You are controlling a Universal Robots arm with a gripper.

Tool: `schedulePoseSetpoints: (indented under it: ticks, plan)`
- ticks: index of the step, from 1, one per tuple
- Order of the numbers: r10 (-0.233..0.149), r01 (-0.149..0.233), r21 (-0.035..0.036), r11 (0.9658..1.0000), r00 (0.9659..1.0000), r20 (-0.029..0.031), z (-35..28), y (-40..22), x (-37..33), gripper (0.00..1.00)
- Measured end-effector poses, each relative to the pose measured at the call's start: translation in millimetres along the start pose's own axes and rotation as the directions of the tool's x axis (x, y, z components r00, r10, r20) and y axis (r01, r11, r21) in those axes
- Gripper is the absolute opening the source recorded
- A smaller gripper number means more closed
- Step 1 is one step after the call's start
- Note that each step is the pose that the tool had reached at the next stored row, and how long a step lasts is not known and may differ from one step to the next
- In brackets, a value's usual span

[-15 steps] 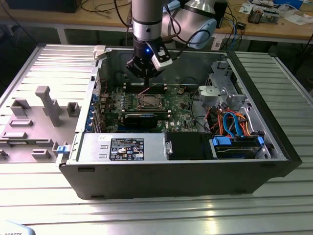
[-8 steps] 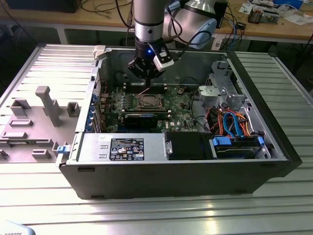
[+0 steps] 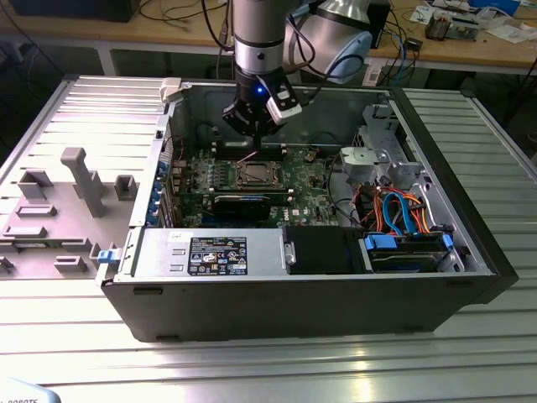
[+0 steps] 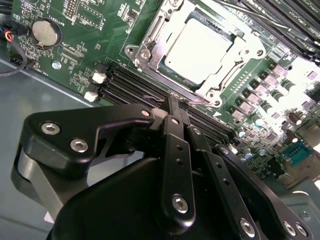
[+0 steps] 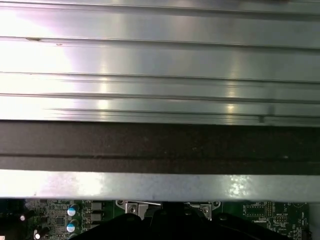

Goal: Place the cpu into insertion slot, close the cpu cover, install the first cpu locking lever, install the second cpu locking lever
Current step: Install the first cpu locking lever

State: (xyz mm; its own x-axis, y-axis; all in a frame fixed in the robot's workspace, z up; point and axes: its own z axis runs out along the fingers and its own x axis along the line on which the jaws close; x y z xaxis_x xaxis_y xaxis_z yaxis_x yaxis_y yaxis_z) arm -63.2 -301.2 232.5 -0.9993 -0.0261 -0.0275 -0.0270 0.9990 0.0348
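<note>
Grey cylindrical arm (image 3: pixel 258 34) with small blue light, black hand (image 4: pixel 175 107), silver screw heads, black cables

Open room above the insertion slot (image 3: pixel 254 175), gripper (image 4: pixel 176 102) over memory slots (image 4: pixel 131 87), case walls (image 3: pixel 179 117) around
</note>
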Motion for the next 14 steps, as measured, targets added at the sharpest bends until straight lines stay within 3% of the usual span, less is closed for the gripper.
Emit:
schedulePoseSetpoints:
  ticks: [14]
  plan:
    - [0.003,-0.003,0.0001,1.0,1.0,0.0001,10.1,-0.5,-10.2,0.11]
